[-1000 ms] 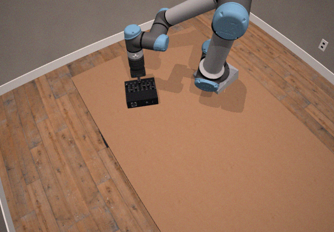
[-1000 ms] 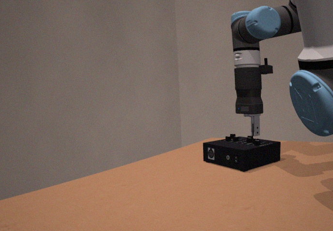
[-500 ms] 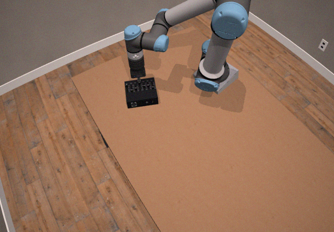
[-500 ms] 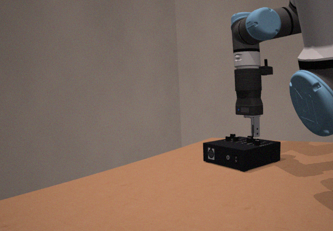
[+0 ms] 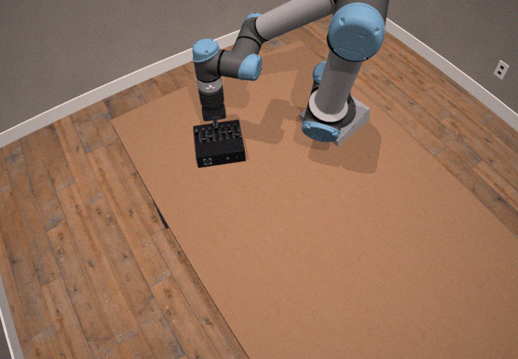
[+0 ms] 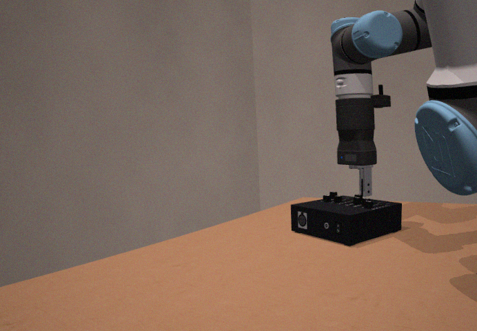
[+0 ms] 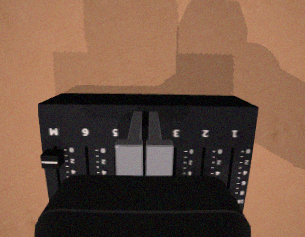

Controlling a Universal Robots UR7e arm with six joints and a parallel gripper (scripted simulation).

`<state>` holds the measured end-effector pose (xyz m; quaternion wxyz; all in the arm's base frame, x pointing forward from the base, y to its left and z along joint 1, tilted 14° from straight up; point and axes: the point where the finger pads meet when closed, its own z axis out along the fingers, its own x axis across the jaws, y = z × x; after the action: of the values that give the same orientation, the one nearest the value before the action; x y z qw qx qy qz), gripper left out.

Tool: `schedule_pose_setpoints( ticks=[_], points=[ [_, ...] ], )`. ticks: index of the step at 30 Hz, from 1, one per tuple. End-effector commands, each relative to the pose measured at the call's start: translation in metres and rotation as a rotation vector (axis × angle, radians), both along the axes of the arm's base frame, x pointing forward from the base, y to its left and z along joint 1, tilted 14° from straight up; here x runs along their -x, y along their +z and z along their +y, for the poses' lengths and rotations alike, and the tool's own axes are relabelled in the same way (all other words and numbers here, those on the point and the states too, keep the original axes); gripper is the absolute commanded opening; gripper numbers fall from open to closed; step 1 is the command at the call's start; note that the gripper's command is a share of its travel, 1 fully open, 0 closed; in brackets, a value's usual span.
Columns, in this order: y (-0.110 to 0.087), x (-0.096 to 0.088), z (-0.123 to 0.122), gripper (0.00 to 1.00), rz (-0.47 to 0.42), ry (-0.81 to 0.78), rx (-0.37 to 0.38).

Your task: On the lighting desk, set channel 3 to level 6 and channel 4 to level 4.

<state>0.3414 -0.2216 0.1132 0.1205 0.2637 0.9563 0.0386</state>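
The black lighting desk (image 5: 219,148) (image 6: 344,222) (image 7: 93,115) stands on its feet on the table (image 5: 311,232) (image 6: 207,273) (image 7: 152,27). My gripper (image 5: 215,123) (image 6: 365,193) (image 7: 145,126) is shut with nothing between the fingers and points straight down. Its tips are just above the desk's top panel. In the wrist view they cover the strip between the labels 5 and 3, and that fader cap is hidden. The leftmost fader cap (image 7: 52,158) shows at the desk's left edge. Other caps (image 6: 331,196) stick up from the panel.
The arm's base (image 5: 336,118) stands on the table to the right of the desk. The table's edge (image 5: 141,177) runs close to the desk's left side, with wooden floor (image 5: 56,253) beyond it.
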Motion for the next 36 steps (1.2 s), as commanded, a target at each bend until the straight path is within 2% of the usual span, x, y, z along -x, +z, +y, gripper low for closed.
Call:
schedule_pose_setpoints(
  ticks=[1, 36],
  points=[
    [-0.001, 0.0, 0.002, 0.0, 0.002, 0.001, -0.002],
    [0.001, -0.008, 0.016, 0.0, 0.002, 0.001, -0.002]
  ],
)
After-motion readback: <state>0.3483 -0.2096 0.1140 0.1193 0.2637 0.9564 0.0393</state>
